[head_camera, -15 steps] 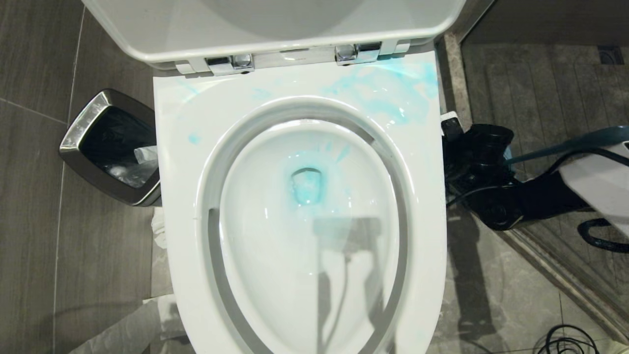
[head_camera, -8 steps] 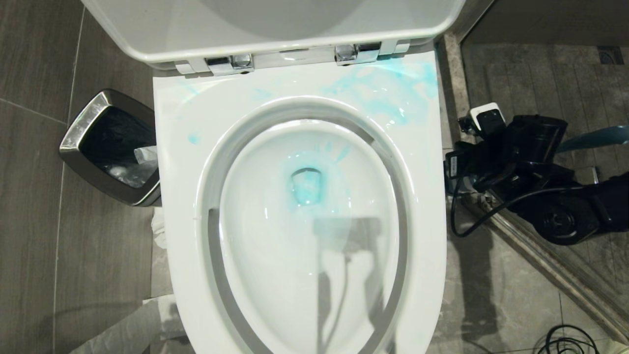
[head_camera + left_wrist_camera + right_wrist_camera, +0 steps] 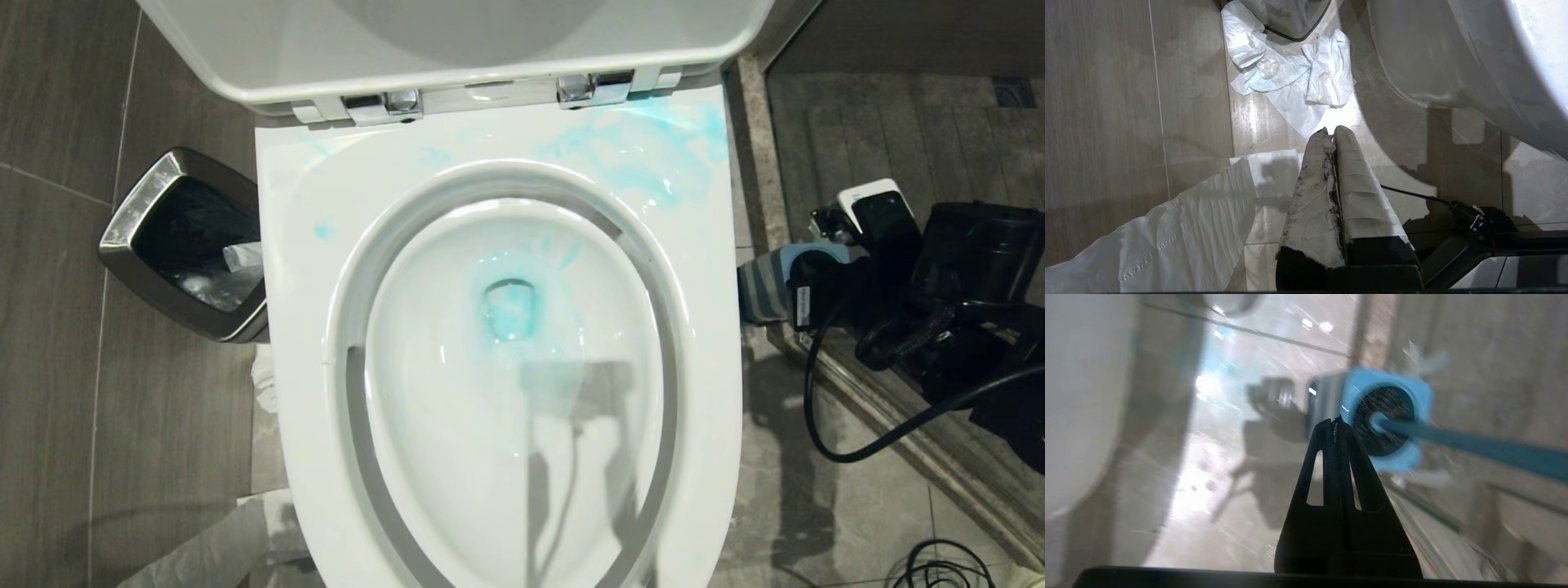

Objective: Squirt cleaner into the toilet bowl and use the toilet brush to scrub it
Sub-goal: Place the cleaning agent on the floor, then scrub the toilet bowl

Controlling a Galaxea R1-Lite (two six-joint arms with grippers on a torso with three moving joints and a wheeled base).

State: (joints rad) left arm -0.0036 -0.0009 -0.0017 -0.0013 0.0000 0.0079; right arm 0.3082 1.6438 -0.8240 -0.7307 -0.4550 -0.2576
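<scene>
The toilet bowl (image 3: pixel 506 384) fills the middle of the head view, its lid up at the top edge; blue cleaner pools at the drain, and blue smears mark the seat (image 3: pixel 637 147) at upper right. At the right middle of that view, on the floor just beside the toilet, stands the striped brush base (image 3: pixel 767 286). In the right wrist view the toilet brush (image 3: pixel 1474 447) sits in this base, its handle slanting off to the right edge. The right gripper (image 3: pixel 1336 421) hangs beside the base, jaws pressed together and empty. The left gripper (image 3: pixel 1333 131), low in its own view, is likewise closed on nothing, above tissue paper (image 3: pixel 1290 77) on the floor. A steel waste bin (image 3: pixel 184 241) stands at the left.
</scene>
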